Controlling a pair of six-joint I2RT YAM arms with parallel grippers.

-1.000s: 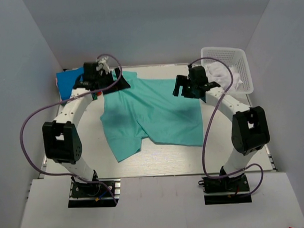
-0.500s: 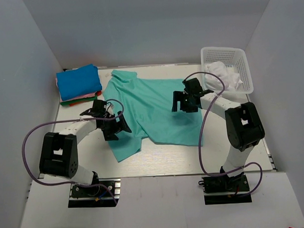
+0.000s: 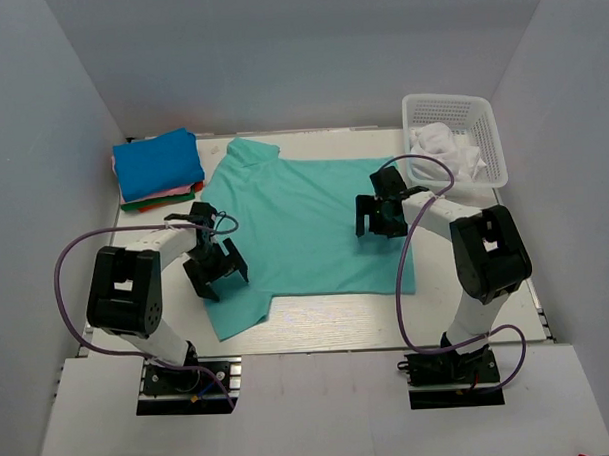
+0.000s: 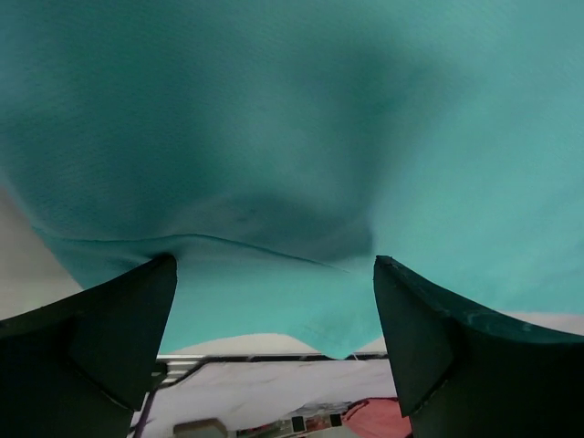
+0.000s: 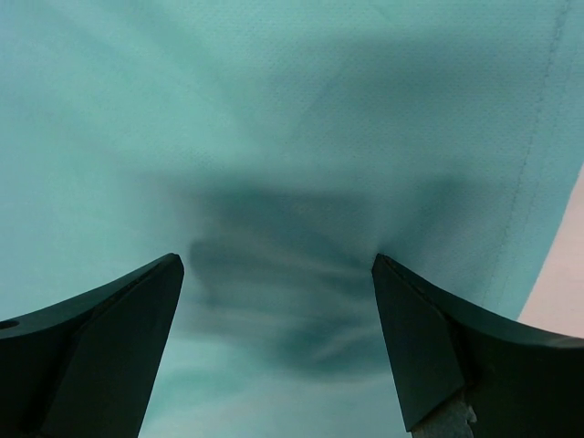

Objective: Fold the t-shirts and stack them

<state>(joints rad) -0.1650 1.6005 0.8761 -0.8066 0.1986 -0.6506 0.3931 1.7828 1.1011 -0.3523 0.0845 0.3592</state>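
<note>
Hidden parts first. From above, the left gripper (image 3: 217, 274) covered part of the left edge of the teal-green t-shirt (image 3: 304, 218). The right gripper (image 3: 380, 225) covered a patch near the shirt's right edge. The cloth under both heads could not be read from that view.

Left wrist view: teal cloth filled nearly the whole frame, out of focus, with a hem line running across low down. The jaws stood wide apart with nothing clamped between them.

Right wrist view: much the same. The jaws were spread wide with only shadowed teal between them, and the bottom hem ran down at the frame's right.

Whether either set of tips actually touched the fabric could not be settled; they were probably just above it.

The t-shirt lay spread flat on the table (image 3: 328, 322), collar toward the left. One sleeve stuck out at its near-left corner, beyond the left gripper.

Surroundings:
- Far-left of the shirt, just beside its far sleeve, sat a folded stack with a blue shirt (image 3: 158, 163) on top. A pink layer (image 3: 168, 194) and a dark green layer (image 3: 144, 205) showed only as thin edges beneath it.
- Far-right of the shirt, apart from it, stood a white lattice basket (image 3: 488, 132) holding bunched white cloth (image 3: 444, 145) whose shape was unreadable.
- The right arm (image 3: 439, 208) crossed between the shirt's right edge and the basket.
</note>
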